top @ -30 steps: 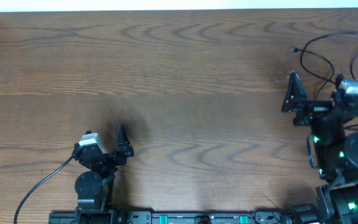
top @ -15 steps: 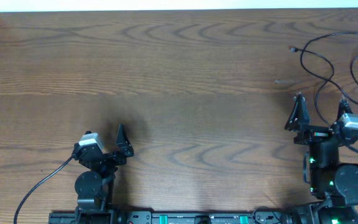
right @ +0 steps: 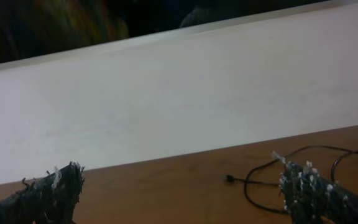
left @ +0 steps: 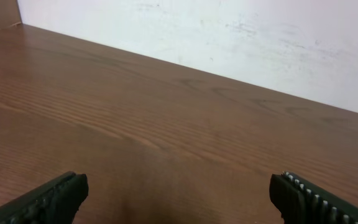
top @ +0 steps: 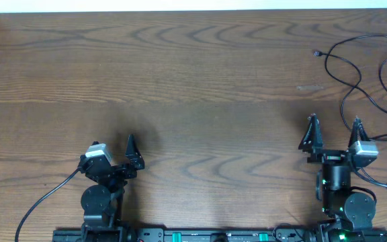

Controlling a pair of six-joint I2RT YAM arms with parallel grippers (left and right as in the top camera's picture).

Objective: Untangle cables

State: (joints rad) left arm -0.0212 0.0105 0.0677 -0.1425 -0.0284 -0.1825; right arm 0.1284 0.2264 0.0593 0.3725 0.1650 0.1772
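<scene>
Thin black cables (top: 359, 86) lying in loose loops on brown wooden table (top: 193, 81), upper right of overhead frame, right gripper (top: 333, 123) just below them, fingers spread, empty, left gripper (left: 179, 193) lower left, well apart from the cables, fingers spread, empty

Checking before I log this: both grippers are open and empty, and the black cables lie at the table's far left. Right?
No: the cables lie at the far right, beyond the right gripper, per the overhead view. Both grippers, the left gripper included, are open and empty.
</scene>
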